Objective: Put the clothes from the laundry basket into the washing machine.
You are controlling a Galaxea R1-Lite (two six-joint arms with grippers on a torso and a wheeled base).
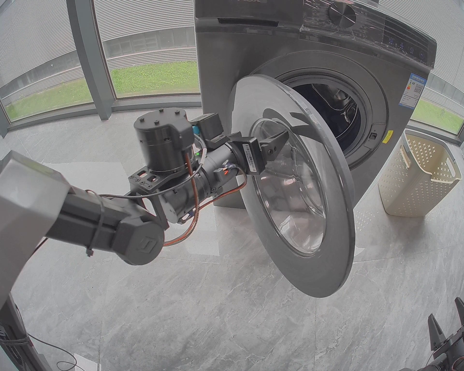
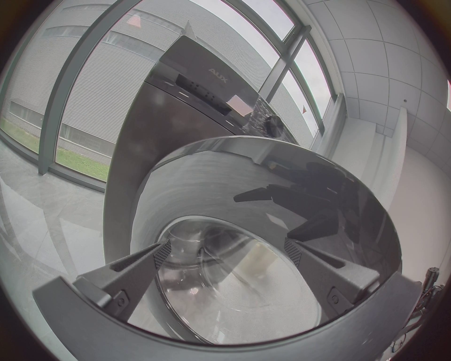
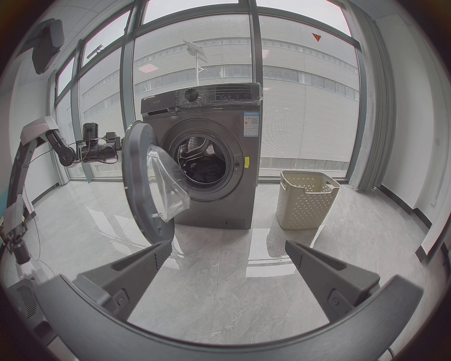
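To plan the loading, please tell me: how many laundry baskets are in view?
1. The cream laundry basket stands on the floor beside the washing machine, on the robot's right. The open door may hide another.

The washing machine (image 1: 217, 72) carries a short pale logo word (image 2: 217, 75) along its dark top front, left of the dial (image 1: 341, 14). A blue-and-white label (image 1: 412, 91) with a coloured rating chart is stuck high at the right edge of the front; its print is too small to read. A small yellow sticker (image 1: 388, 137) sits just right of the drum opening (image 1: 333, 113), its lettering illegible. A white barcode tag (image 1: 248, 153) sits on the body of the left gripper (image 1: 276, 145). A red triangle sign (image 3: 317, 36) marks the far window (image 3: 310, 84).
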